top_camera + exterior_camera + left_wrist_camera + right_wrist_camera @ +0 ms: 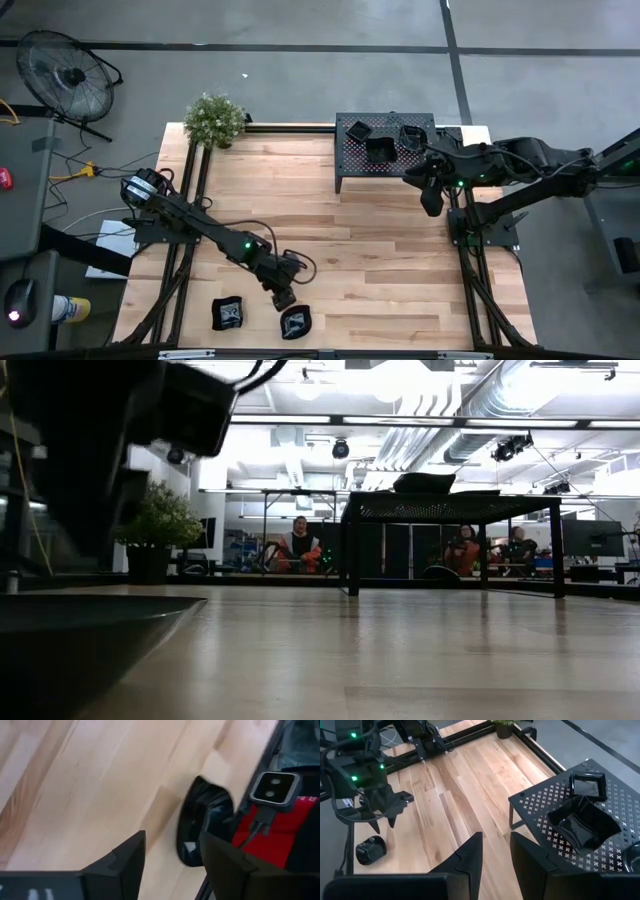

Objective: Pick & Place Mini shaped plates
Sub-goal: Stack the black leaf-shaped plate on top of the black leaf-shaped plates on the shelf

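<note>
Left end effector (283, 299) above plate (296, 321)

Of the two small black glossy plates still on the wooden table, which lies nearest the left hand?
The rounded glossy black plate directly below the left hand; the other black plate lies farther toward the table's left edge.

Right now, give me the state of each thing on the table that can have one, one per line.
Left gripper: open, empty, above one plate.
Right gripper: open, empty, beside the rack.
Rack: upright, holding three plates.
Two plates: on the table's near edge.
Potted plant: upright at the far corner.
</note>
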